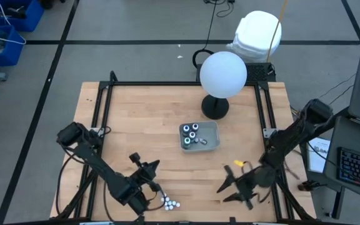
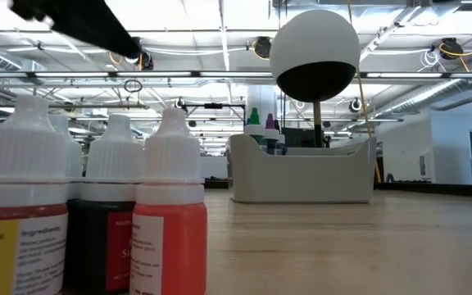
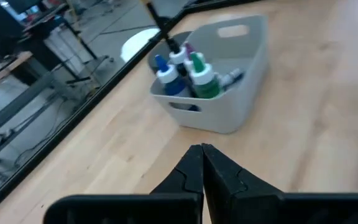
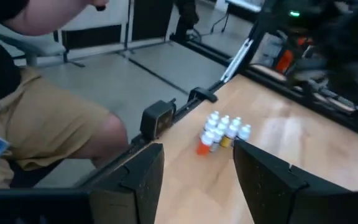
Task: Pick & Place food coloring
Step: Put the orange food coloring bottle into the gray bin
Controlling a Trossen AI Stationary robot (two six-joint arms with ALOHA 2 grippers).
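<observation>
A cluster of food coloring bottles (image 1: 169, 202) with white caps stands upright on its bases near the table's front edge; in the low view (image 2: 166, 205) one shows red and one yellow. More bottles (image 3: 188, 71) stand in the grey tray (image 1: 212, 142) at mid-table. My left gripper (image 1: 155, 164) is shut and empty, between the cluster and the tray, pointing toward the tray (image 3: 241, 93). My right gripper (image 1: 225, 186) stands open and empty to the right of the cluster, pointing toward it (image 4: 222, 134).
A white globe lamp (image 1: 223, 74) on a dark base stands just behind the tray. A black frame (image 1: 167, 83) edges the table. A seated person (image 4: 48, 118) shows beyond the table's edge in the right wrist view. Bare wood lies between tray and cluster.
</observation>
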